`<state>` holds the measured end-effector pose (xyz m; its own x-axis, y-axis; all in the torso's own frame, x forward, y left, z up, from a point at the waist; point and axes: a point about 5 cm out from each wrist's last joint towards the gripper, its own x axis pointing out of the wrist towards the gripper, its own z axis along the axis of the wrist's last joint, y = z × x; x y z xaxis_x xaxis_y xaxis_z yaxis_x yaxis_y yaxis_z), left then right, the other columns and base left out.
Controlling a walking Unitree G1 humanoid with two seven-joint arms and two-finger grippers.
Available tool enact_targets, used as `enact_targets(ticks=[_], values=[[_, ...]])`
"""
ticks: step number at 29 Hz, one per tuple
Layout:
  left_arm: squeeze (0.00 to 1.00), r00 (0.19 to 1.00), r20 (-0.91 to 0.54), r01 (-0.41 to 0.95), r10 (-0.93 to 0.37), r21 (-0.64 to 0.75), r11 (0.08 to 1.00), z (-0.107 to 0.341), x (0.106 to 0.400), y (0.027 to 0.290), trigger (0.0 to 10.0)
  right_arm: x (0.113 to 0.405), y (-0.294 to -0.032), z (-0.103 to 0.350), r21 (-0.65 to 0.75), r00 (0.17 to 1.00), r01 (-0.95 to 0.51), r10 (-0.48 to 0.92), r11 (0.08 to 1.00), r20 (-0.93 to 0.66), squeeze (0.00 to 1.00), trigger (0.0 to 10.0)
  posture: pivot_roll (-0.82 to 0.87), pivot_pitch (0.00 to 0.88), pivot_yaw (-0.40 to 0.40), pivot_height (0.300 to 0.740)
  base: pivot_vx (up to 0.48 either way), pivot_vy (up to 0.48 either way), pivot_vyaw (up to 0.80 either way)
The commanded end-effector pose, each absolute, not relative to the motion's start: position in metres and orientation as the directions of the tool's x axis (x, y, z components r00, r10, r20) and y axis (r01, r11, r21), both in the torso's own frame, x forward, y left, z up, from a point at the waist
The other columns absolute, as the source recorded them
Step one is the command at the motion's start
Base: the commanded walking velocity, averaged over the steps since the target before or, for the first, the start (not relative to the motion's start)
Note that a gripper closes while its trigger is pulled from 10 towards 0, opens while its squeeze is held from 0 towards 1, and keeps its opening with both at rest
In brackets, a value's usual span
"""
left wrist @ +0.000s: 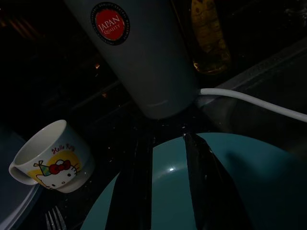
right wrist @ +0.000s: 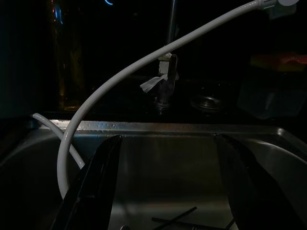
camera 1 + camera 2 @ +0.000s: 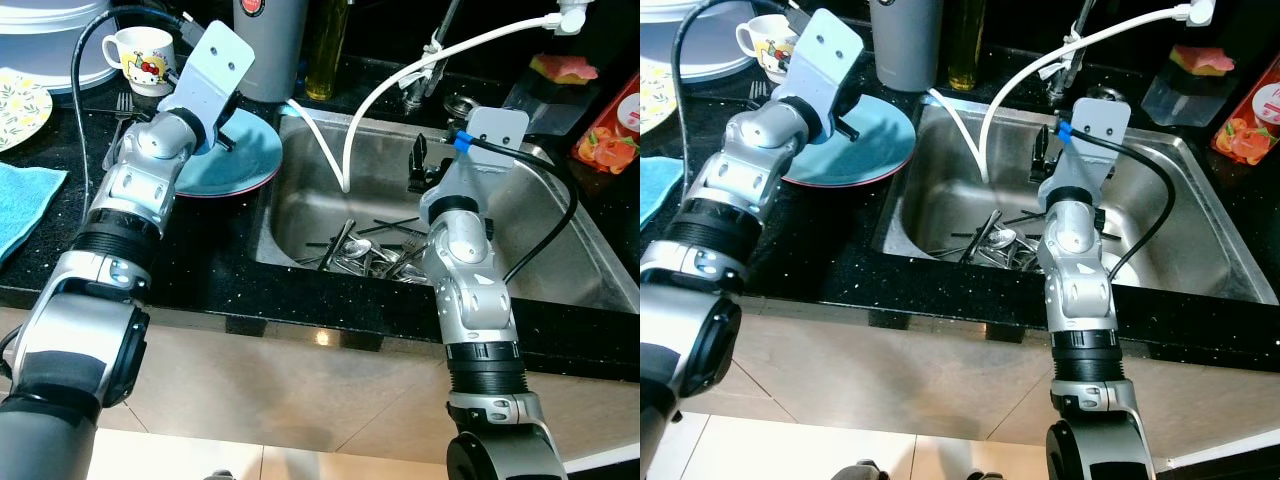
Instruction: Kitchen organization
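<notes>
**Both grippers spread, one over a plate, one over the sink**

The left gripper [image 1: 165, 191] hangs over a round, glossy teal plate [image 3: 245, 150] that lies flat on the black speckled stone tabletop [image 3: 215, 265], just left of the sink. Its two long black fingers [image 1: 204, 177] are parted a little, with the smooth plate surface showing between them; whether they touch the plate cannot be told.

Beyond the plate stands a tall, smooth grey cylinder flask [image 1: 139, 57] with a round red sticker, and beside it a bottle of yellow oil [image 1: 206, 38]. A small white ceramic mug [image 3: 140, 58] with a cartoon print sits near the plate, with a metal fork [image 1: 55, 219] beside it.

The right gripper [image 2: 165, 187] is above the rectangular brushed steel sink [image 3: 560, 250], its fingers spread wide and holding nothing. On the sink floor lies a loose heap of cutlery [image 3: 365, 255]: shiny spoons and thin dark sticks. A bendy white hose [image 3: 400, 75] curves from the tap [image 2: 165, 81] down into the basin.

A soft blue cloth [image 3: 20, 205] lies on the tabletop at far left, and a yellow-and-pink sponge [image 3: 565, 68] rests behind the sink.
</notes>
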<state>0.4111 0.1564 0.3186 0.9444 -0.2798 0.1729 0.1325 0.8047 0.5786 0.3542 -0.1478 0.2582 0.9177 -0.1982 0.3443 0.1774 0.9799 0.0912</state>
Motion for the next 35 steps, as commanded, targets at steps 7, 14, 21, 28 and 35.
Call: enact_targets(ticks=[7, 14, 21, 28, 35], values=[[0.00, 0.937, 0.174, 0.142, -0.301, 0.599, 0.788, 0.319, 0.412, 0.150, 10.0, 0.353, -0.152, 0.257, 0.094, 0.916, 0.185, -0.207, 0.978, 0.343, 0.00, 10.0, 0.28, 0.100, -0.125, 0.740, 0.000, 0.000, 0.00], [0.00, 0.936, 0.177, 0.144, -0.306, 0.599, 0.788, 0.319, 0.412, 0.150, 10.0, 0.352, -0.151, 0.257, 0.094, 0.917, 0.184, -0.205, 0.978, 0.342, 0.00, 10.0, 0.28, 0.096, -0.122, 0.740, 0.000, 0.000, 0.00], [0.00, 0.941, 0.188, 0.122, -0.282, 0.588, 0.800, 0.322, 0.413, 0.157, 10.0, 0.353, -0.151, 0.257, 0.094, 0.917, 0.181, -0.202, 0.979, 0.344, 0.00, 10.0, 0.28, 0.090, -0.123, 0.740, 0.000, 0.000, 0.00], [0.00, 0.925, 0.231, 0.105, -0.301, 0.607, 0.788, 0.331, 0.410, 0.167, 10.0, 0.353, -0.150, 0.257, 0.094, 0.917, 0.178, -0.200, 0.980, 0.346, 0.00, 10.0, 0.28, 0.079, -0.124, 0.740, 0.000, 0.000, 0.00], [0.00, 0.918, 0.259, 0.068, -0.300, 0.643, 0.763, 0.342, 0.405, 0.193, 10.0, 0.354, -0.150, 0.259, 0.089, 0.917, 0.173, -0.193, 0.981, 0.349, 0.00, 10.0, 0.26, 0.077, -0.131, 0.740, 0.000, 0.000, 0.00]])
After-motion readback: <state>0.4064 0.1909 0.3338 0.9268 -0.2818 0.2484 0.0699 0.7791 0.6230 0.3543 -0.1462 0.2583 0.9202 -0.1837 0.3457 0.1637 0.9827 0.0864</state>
